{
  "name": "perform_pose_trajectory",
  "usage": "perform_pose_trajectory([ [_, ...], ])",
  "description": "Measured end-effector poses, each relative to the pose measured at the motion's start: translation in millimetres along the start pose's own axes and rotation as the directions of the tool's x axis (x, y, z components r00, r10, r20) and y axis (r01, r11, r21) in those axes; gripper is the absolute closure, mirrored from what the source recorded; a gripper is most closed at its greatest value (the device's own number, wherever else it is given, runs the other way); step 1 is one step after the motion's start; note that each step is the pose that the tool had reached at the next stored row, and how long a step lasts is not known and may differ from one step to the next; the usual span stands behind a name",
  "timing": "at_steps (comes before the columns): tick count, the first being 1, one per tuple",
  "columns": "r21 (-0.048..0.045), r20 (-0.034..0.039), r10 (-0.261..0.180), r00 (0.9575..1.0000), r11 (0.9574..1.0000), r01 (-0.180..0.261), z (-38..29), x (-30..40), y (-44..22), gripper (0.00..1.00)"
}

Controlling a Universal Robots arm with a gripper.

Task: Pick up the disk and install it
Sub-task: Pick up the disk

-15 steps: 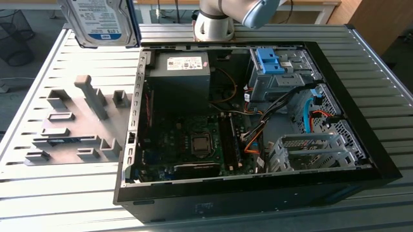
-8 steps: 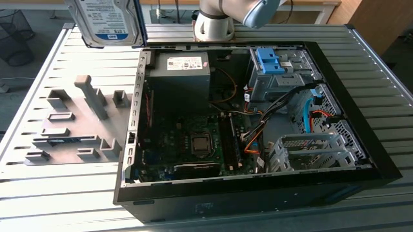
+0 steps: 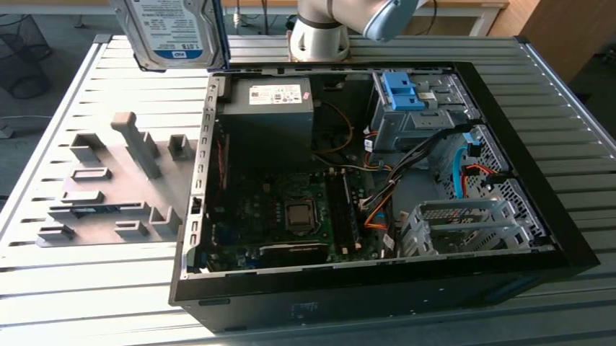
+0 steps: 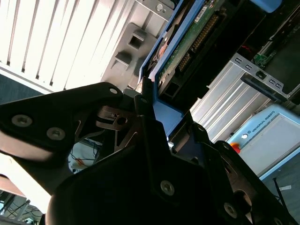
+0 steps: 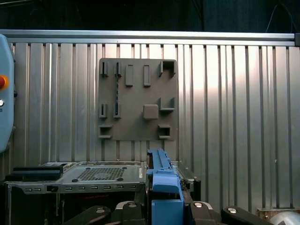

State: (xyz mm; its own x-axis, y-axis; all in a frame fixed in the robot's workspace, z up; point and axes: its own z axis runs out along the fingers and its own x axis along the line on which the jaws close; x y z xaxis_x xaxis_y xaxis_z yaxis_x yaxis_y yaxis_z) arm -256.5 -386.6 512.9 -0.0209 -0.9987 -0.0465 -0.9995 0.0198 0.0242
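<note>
Gripper (image 4: 166, 115) up close, jaws clamped on the blue carrier of the disk (image 4: 187, 43)! Second wrist view catches its green circuit board; exterior view shows its label face, held aloft above the desk (image 3: 77, 303), near the far corner of the open computer case (image 3: 385, 295).

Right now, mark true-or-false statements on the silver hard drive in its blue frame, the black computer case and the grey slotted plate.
1. The gripper grips the silver hard drive in its blue plastic frame. True.
2. The drive sits inside the open black computer case. False: it is held aloft, outside the case.
3. The grey slotted plastic plate lies to the exterior view's right of the case. False: to its left.
4. The case lies on the ribbed metal table. True.
</note>
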Motion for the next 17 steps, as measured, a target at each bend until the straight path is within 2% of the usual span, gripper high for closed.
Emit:
perform_pose_trajectory([
  [10, 0.0, 0.0, 0.0, 1.0, 1.0, 0.0, -0.3, -0.3, -12.6, 0.64],
  [17, 0.0, 0.0, 0.0, 1.0, 1.0, 0.0, -0.6, -0.6, -27.9, 0.64],
])
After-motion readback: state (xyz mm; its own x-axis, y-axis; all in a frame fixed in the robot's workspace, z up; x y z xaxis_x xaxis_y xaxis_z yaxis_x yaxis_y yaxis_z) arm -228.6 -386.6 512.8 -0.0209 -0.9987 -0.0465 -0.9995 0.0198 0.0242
